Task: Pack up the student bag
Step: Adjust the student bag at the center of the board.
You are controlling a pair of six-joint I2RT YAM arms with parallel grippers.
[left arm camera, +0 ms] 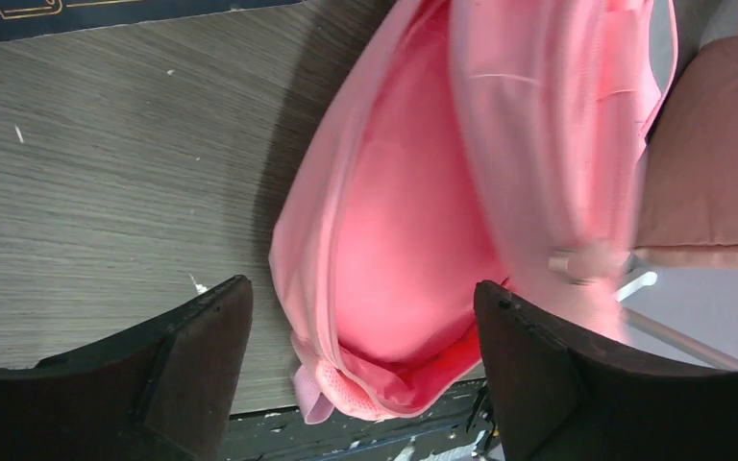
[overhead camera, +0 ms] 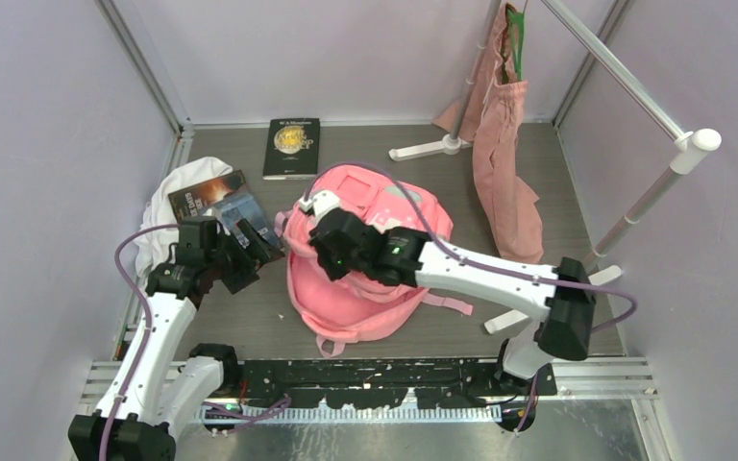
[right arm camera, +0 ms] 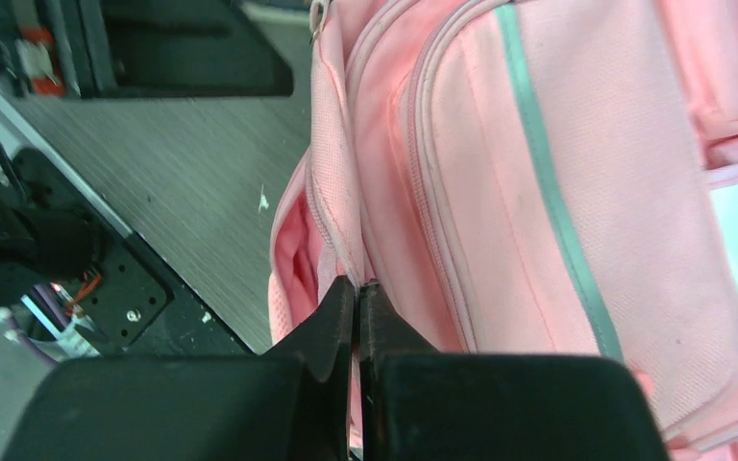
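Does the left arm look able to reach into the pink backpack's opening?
Likely yes: the right gripper pinches the pink backpack at its zip edge, so its mouth gapes toward the left gripper, jaws open and empty, nothing between.

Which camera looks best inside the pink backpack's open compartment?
Left wrist: it looks straight into the student bag, with the pink lining filling the middle of the frame. The top view shows most of the bag, but the right arm covers the upper edge of the opening. The right wrist view shows only a sliver of lining beside the zip edge.

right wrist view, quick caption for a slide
Right gripper pinches the zip edge of the pink student bag beside its open compartment.
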